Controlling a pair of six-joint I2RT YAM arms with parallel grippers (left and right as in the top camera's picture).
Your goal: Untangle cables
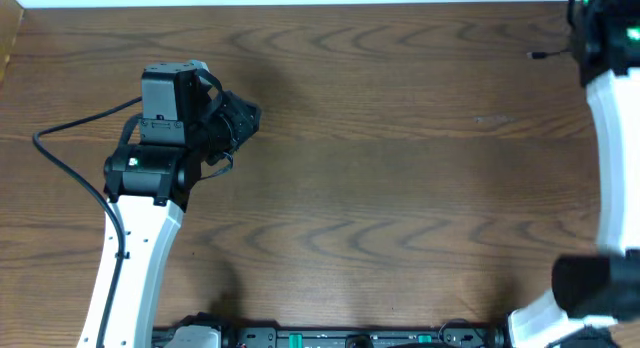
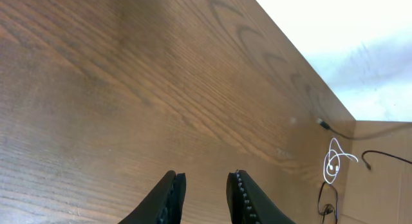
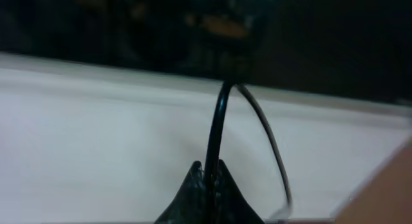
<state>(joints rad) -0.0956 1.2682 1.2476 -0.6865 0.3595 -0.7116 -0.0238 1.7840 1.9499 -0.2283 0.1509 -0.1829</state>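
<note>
In the right wrist view my right gripper [image 3: 209, 167] is shut on the black cable [image 3: 217, 121], which rises straight from the fingertips and curves back down on the right. In the overhead view only a short black plug end [image 1: 541, 55] shows beside the right arm [image 1: 603, 98] at the top right corner. The left wrist view shows the white cable [image 2: 333, 163] as a small loop far off at the table's right end, with a thin black loop [image 2: 327, 202] just below it. My left gripper [image 1: 243, 118] [image 2: 206, 185] stands open over bare wood, nothing between its fingers.
The brown wooden table [image 1: 380, 168] fills the view. A thick black wire [image 1: 70, 163] runs along the left arm. A white wall [image 2: 360, 37] lies past the table's far edge. A brown panel [image 2: 386, 185] stands at the table's right end.
</note>
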